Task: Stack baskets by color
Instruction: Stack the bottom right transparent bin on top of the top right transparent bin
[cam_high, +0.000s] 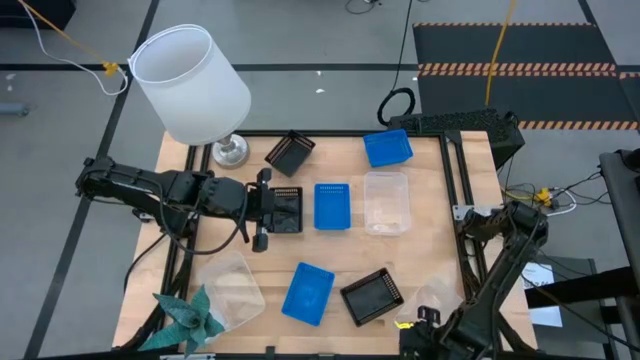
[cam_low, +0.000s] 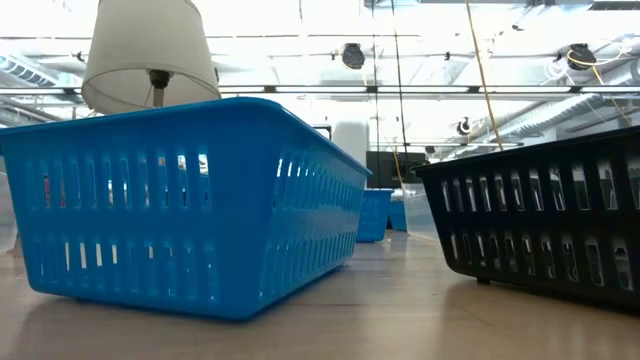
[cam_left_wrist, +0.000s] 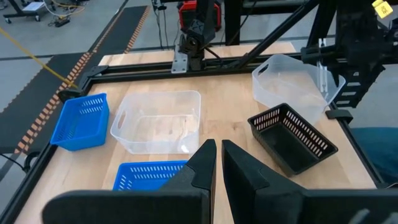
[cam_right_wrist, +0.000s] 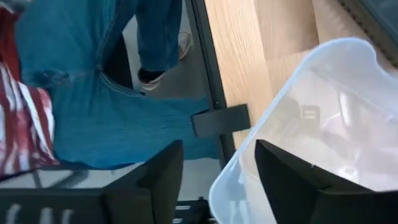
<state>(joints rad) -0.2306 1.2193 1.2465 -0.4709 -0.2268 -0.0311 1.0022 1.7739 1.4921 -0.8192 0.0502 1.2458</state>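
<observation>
Black, blue and clear baskets lie spread over the wooden table (cam_high: 420, 250). My right gripper (cam_right_wrist: 219, 149) stands open at the table's near right corner, over a clear basket (cam_right_wrist: 323, 118). One finger is inside the basket's end wall and one outside; the basket's corner juts past the table's edge. My left gripper (cam_left_wrist: 217, 149) is shut with nothing between its fingers. It hovers at the table's left over a black basket (cam_high: 288, 208), pointing toward a blue basket (cam_high: 332, 205) and a clear one (cam_high: 386, 201).
A white lampshade (cam_high: 190, 80) stands at the far left and a teal paper ornament (cam_high: 185, 318) at the near left corner. More baskets lie about: black (cam_high: 290, 152) (cam_high: 372, 296), blue (cam_high: 388, 147) (cam_high: 308, 292) and clear (cam_high: 233, 288). A person's jeans (cam_right_wrist: 93, 112) are beside the table.
</observation>
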